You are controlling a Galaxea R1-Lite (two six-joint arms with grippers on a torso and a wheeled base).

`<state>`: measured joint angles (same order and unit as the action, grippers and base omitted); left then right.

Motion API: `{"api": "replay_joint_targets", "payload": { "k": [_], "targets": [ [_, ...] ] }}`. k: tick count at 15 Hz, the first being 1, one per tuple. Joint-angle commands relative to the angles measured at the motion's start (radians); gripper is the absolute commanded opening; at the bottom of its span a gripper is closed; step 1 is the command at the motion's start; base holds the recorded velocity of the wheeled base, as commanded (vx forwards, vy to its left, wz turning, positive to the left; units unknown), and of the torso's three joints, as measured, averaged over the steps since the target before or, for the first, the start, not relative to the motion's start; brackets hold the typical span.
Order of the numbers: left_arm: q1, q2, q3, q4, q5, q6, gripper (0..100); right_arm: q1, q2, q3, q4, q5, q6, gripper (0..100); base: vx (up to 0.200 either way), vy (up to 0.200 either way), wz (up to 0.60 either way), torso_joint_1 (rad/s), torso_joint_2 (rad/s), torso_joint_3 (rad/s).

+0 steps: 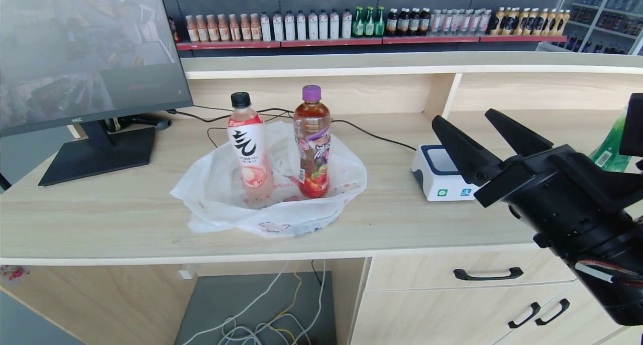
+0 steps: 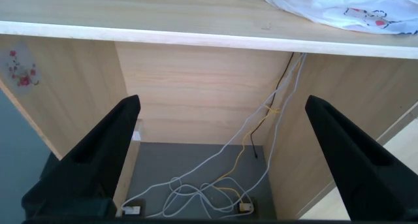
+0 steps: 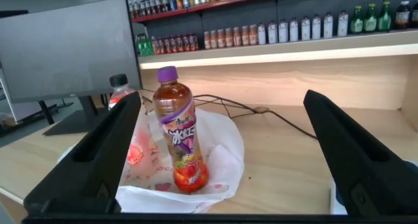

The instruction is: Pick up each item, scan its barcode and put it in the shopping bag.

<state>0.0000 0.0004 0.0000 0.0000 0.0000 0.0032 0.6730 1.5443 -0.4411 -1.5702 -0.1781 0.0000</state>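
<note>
Purple-capped bottle (image 1: 312,139) stands in the shopping bag (image 1: 211,187), well left of the empty, wide-spread right claw (image 1: 463,116); seemingly a green bottle (image 1: 609,151) beyond.

Purple-capped amber bottle (image 1: 312,141); black-capped pink bottle (image 1: 249,146); white printed shopping bag (image 1: 211,187).

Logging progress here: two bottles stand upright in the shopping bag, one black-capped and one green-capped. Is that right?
Not quite: the second cap is purple, not green. The head view shows the black-capped bottle and the purple-capped bottle standing upright in the shopping bag.
</note>
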Motion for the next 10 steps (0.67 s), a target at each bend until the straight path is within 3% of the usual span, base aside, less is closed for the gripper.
{"api": "replay_joint_targets", "payload": {
  "k": [1,10],
  "targets": [
    [0.0,0.0,0.0,0.0,0.0,0.0,100,0.0,0.002,-0.001,-0.001,0.0,0.0,100,0.0,-0.2,0.0,0.007,0.01,0.002],
    [0.0,0.0,0.0,0.0,0.0,-0.002,100,0.0,0.002,0.002,-0.001,0.0,0.0,100,0.0,-0.2,0.0,0.003,0.0,0.004]
  ]
}}
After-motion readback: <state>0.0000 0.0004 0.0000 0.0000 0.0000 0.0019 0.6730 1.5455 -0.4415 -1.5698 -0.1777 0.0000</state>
